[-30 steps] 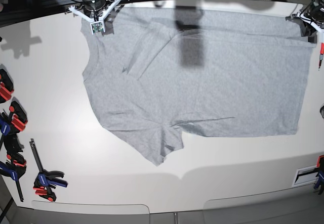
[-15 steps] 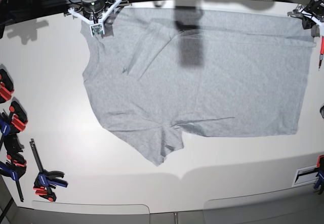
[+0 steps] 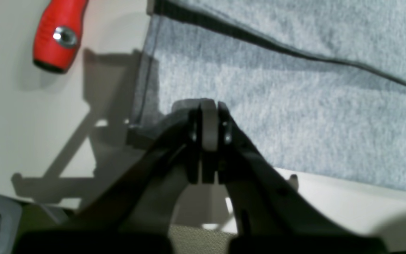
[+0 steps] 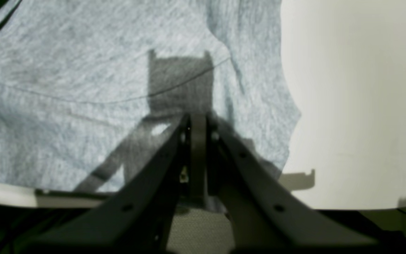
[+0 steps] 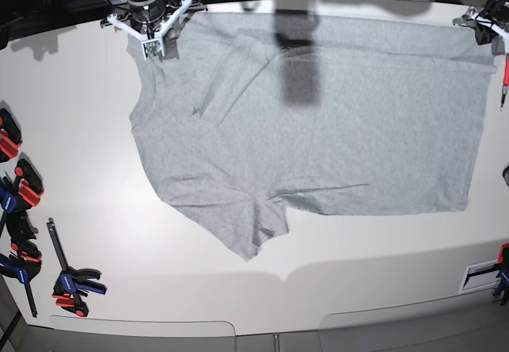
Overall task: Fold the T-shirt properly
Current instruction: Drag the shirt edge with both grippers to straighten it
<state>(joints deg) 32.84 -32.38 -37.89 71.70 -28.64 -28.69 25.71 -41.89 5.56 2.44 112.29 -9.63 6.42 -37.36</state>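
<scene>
Left gripper [image 3: 210, 106] closed, jaws together over the hem corner of the T-shirt [image 5: 318, 137]; whether fabric is pinched between them hard to confirm, view being blurred. Right gripper [image 4: 197, 121] likewise closed, poised over the cloth near the neckline seam at the far shoulder, apparently gripping it. T-shirt spread plain side up across the white table [image 5: 95, 233], far sleeve folded in over the chest, near sleeve [image 5: 254, 229] splayed toward the front edge. Grippers stationed at opposite far corners, probably to tension or lift that edge for a fold. Red-handled tool [image 3: 58, 33] just beside the hem; clamps [image 5: 71, 282] well apart.
</scene>
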